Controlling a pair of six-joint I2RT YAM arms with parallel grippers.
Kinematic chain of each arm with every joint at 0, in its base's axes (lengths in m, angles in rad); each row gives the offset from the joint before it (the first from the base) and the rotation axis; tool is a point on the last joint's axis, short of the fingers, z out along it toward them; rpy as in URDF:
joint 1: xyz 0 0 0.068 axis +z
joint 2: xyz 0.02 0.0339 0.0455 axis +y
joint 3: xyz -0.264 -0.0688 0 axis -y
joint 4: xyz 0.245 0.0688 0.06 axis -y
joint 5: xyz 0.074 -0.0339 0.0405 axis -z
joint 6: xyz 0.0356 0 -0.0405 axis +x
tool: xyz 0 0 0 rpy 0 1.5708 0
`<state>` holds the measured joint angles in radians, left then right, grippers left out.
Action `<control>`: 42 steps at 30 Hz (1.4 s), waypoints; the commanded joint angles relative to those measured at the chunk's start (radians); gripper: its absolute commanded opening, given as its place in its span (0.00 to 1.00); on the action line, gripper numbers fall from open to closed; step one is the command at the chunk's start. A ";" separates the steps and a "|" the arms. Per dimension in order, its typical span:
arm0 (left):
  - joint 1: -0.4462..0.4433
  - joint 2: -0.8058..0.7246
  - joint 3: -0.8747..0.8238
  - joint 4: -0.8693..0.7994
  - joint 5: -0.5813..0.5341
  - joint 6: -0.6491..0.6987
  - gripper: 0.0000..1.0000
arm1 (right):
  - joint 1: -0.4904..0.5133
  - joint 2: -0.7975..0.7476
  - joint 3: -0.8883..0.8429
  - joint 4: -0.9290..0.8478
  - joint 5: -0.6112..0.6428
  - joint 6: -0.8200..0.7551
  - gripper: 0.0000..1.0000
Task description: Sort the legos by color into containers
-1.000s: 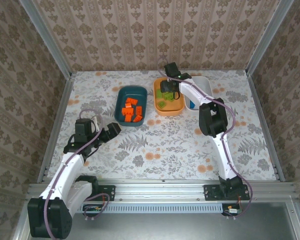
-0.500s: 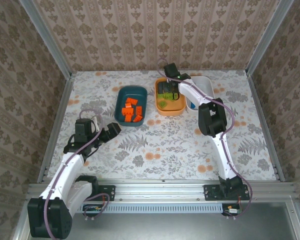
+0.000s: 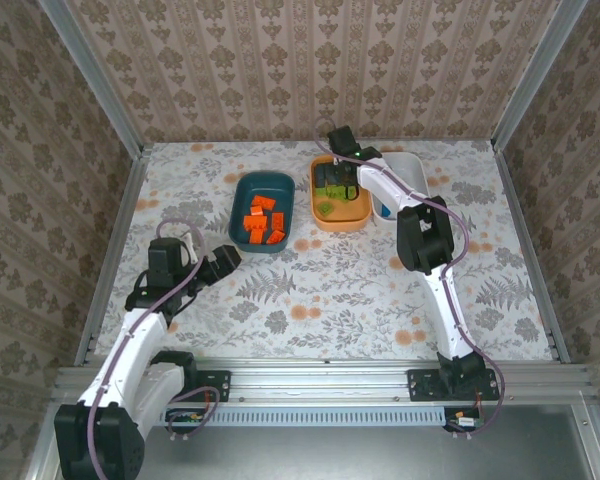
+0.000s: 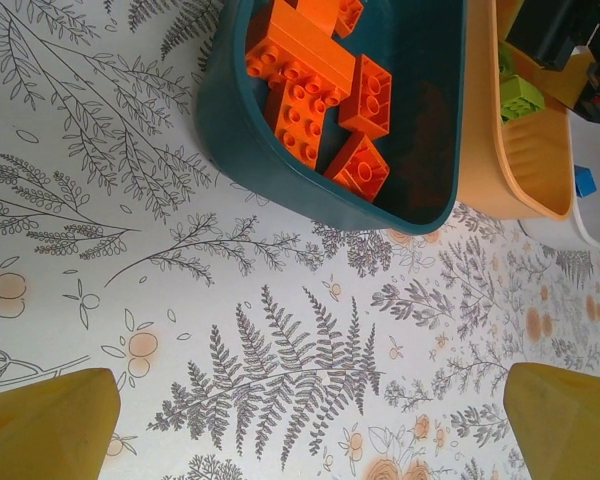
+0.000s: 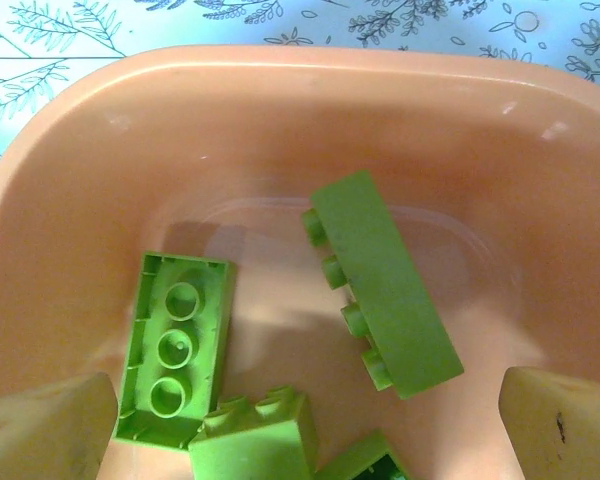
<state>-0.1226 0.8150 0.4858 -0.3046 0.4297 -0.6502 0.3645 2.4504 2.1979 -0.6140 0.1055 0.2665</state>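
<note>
Several orange legos (image 3: 263, 222) (image 4: 315, 75) lie in the dark teal container (image 3: 242, 190) (image 4: 280, 170). Green legos (image 3: 327, 207) lie in the orange container (image 3: 325, 222) (image 5: 280, 110): one on its side (image 5: 385, 295), one upside down (image 5: 175, 345), another at the near edge (image 5: 255, 440). My right gripper (image 3: 335, 185) (image 5: 310, 430) hangs open just above them, holding nothing. A blue lego (image 4: 584, 181) sits in the white container (image 3: 410, 165) (image 4: 590, 215). My left gripper (image 3: 230, 257) (image 4: 310, 410) is open over bare tablecloth, in front of and left of the teal container.
The three containers stand side by side at the back middle of the floral tablecloth (image 3: 310, 290). Metal frame rails (image 3: 110, 250) and patterned walls close the table on the left, right and back.
My right gripper's jaws have spread wide over the orange container and shifted slightly toward the back. The left arm has barely moved.
</note>
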 commanded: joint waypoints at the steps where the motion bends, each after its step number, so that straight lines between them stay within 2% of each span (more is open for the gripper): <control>1: 0.008 -0.025 0.027 -0.028 0.002 0.009 1.00 | 0.002 -0.086 0.026 -0.035 -0.084 0.030 0.99; 7: 0.022 -0.037 0.031 -0.045 0.016 -0.021 1.00 | -0.008 -0.139 0.021 -0.058 -0.307 0.099 1.00; 12: 0.031 -0.065 0.033 -0.060 0.020 -0.040 1.00 | -0.035 -0.214 -0.059 -0.037 -0.511 0.188 1.00; 18: 0.036 -0.135 0.041 -0.089 -0.021 -0.025 1.00 | -0.067 -0.412 -0.298 0.071 -0.648 0.214 1.00; 25: 0.036 -0.244 0.053 -0.113 -0.152 -0.010 1.00 | -0.174 -0.708 -0.610 0.210 -0.817 0.193 1.00; 30: 0.027 -0.335 0.014 -0.040 -0.256 0.052 1.00 | -0.227 -0.957 -0.869 0.370 -0.788 0.029 1.00; 35: -0.001 -0.379 -0.002 0.014 -0.347 0.175 1.00 | -0.228 -1.213 -1.154 0.591 -0.694 -0.181 1.00; 39: -0.018 -0.381 -0.012 0.066 -0.404 0.247 1.00 | -0.228 -1.371 -1.328 0.704 -0.472 -0.328 1.00; 42: -0.031 -0.381 -0.038 0.123 -0.444 0.276 1.00 | -0.257 -1.444 -1.423 0.801 -0.302 -0.309 1.00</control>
<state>-0.1425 0.4431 0.4732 -0.2642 0.0601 -0.4568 0.1318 1.0492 0.8433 0.0311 -0.4107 0.0338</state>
